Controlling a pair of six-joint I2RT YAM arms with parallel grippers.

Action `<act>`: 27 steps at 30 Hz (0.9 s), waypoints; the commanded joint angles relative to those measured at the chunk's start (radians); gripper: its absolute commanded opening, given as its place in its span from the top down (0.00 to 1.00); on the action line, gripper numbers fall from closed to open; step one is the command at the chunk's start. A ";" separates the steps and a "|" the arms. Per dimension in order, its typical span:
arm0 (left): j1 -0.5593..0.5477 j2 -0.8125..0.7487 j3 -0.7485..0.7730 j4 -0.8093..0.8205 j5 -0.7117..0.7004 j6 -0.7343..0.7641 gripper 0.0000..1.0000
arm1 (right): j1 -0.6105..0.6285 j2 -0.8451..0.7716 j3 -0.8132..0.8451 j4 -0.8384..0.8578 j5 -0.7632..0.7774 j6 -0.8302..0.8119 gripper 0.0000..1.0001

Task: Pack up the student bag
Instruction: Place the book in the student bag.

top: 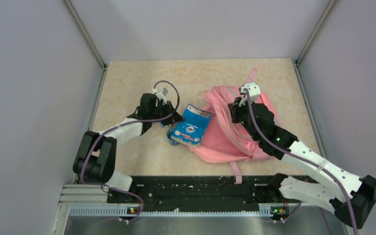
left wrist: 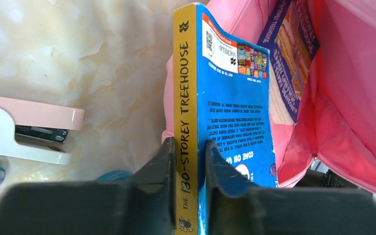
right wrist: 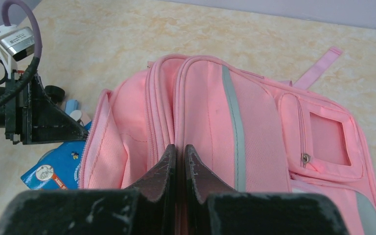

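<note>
The pink student bag (top: 225, 137) lies in the middle of the table with its main compartment open to the left. My left gripper (top: 175, 119) is shut on the yellow spine of a blue book, "The 130-Storey Treehouse" (left wrist: 235, 98), and holds it at the bag's opening (left wrist: 352, 88); the jaws (left wrist: 188, 161) pinch the spine. A second book (left wrist: 289, 49) shows inside the bag. My right gripper (right wrist: 180, 156) is shut on a fold of the bag's pink fabric (right wrist: 254, 117) at the edge of the opening and holds it up. The blue book also shows in the top view (top: 192, 125).
A pink and white stapler (left wrist: 24, 127) lies on the table left of the book. Small blue items (top: 170, 139) lie under the book's near edge. A loose pink strap (top: 251, 76) runs towards the back wall. Grey walls enclose the table on three sides.
</note>
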 commanded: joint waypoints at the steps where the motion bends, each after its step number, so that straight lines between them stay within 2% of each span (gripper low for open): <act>1: 0.000 -0.072 0.021 -0.056 -0.047 0.044 0.91 | 0.000 -0.006 0.066 0.053 0.036 -0.013 1.00; 3: 0.003 -0.107 0.025 -0.084 -0.061 0.063 0.99 | 0.000 -0.006 0.067 0.052 0.037 -0.015 1.00; 4: 0.004 -0.129 0.030 -0.098 -0.067 0.073 1.00 | 0.001 -0.006 0.068 0.052 0.038 -0.017 1.00; 8: 0.008 -0.213 0.048 -0.163 -0.055 0.097 1.00 | 0.001 -0.006 0.070 0.052 0.038 -0.018 1.00; 14: 0.005 -0.318 0.057 -0.197 0.112 0.130 1.00 | 0.000 -0.013 0.083 0.048 0.025 -0.018 1.00; 18: -0.007 -0.376 0.046 -0.158 0.193 0.075 1.00 | 0.001 -0.015 0.093 0.055 0.016 -0.018 1.00; 22: -0.085 -0.390 0.068 -0.156 0.145 0.048 1.00 | 0.001 -0.012 0.097 0.061 0.009 -0.011 1.00; 27: -0.209 -0.321 0.093 -0.062 0.120 -0.004 1.00 | 0.001 -0.004 0.114 0.056 -0.011 -0.003 1.00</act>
